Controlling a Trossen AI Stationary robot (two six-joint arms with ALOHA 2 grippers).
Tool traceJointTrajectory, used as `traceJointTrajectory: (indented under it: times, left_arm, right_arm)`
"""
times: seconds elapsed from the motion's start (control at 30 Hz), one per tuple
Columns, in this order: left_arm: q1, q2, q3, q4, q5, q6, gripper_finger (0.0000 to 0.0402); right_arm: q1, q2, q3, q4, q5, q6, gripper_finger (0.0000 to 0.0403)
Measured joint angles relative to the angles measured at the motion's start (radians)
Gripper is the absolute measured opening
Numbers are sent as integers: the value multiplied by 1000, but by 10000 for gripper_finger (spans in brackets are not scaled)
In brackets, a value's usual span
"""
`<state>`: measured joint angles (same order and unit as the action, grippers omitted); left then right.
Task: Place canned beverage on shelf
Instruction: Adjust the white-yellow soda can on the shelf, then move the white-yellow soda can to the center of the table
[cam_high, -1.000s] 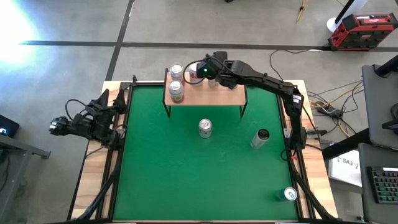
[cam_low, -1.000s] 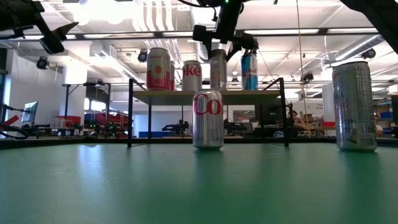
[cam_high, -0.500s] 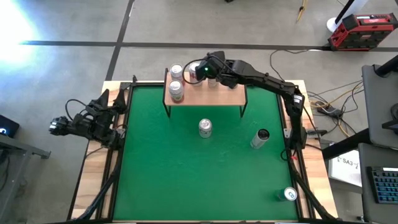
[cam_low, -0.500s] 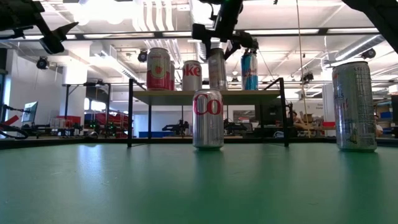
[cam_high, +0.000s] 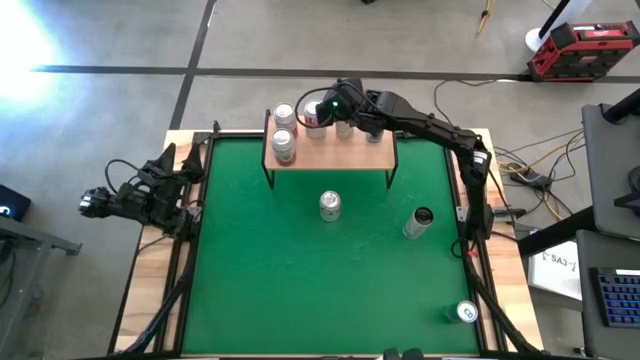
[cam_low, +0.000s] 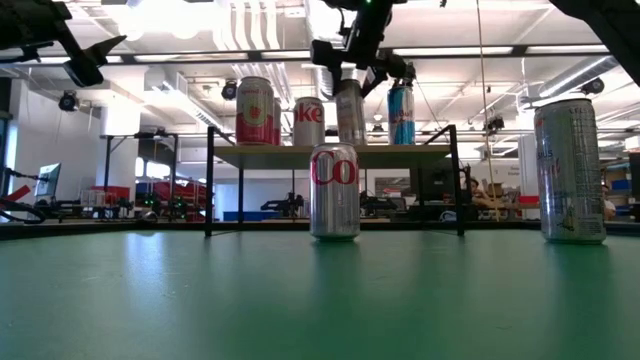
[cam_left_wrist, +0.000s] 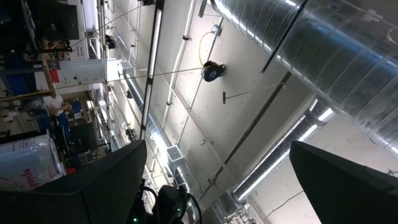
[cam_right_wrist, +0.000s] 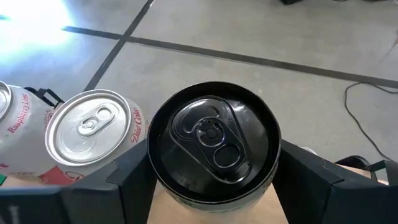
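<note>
The right gripper (cam_high: 322, 113) is at the upper middle of the high view, over the back edge of the shelf (cam_high: 350, 155); it is clamped on a dark-topped can (cam_right_wrist: 213, 146), one finger on each side of it. In the low view that can (cam_low: 350, 112) hangs upright with its base about level with the shelf board (cam_low: 330, 150); whether it touches the board cannot be told. In the right wrist view a silver-topped can with red lettering (cam_right_wrist: 92, 134) stands just beside the held can, and another can (cam_right_wrist: 12, 124) shows at the left edge of that frame. The low view shows a red-and-white can (cam_low: 255, 111) and a blue can (cam_low: 401, 114) on the shelf as well.

On the green mat (cam_high: 260, 280) of the surface, one silver can (cam_high: 330, 205) stands upright in front of the shelf; a dark-topped can (cam_high: 418, 222) is to its right; another can (cam_high: 466, 312) sits near the lower right corner of the mat.

The left gripper (cam_high: 195, 175) waits at the left edge of the surface, its fingers (cam_left_wrist: 93, 186) spread apart and holding nothing.
</note>
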<state>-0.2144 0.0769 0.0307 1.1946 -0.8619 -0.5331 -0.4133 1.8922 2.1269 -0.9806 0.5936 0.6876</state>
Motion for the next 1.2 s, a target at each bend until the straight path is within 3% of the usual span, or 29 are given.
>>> traceJointTrajectory:
  times: [0.27, 0.63, 1.2]
  left_arm:
    - [0, 0, 0, -2, 0, 0, 380]
    - [0, 0, 0, -3, 0, 0, 380]
    - [0, 0, 0, -6, 0, 0, 380]
  right_arm:
    - [0, -1, 0, -2, 0, 0, 254]
    - [0, -2, 0, -11, 16, 5, 318]
    - [46, -76, 0, -101, 9, 27, 332]
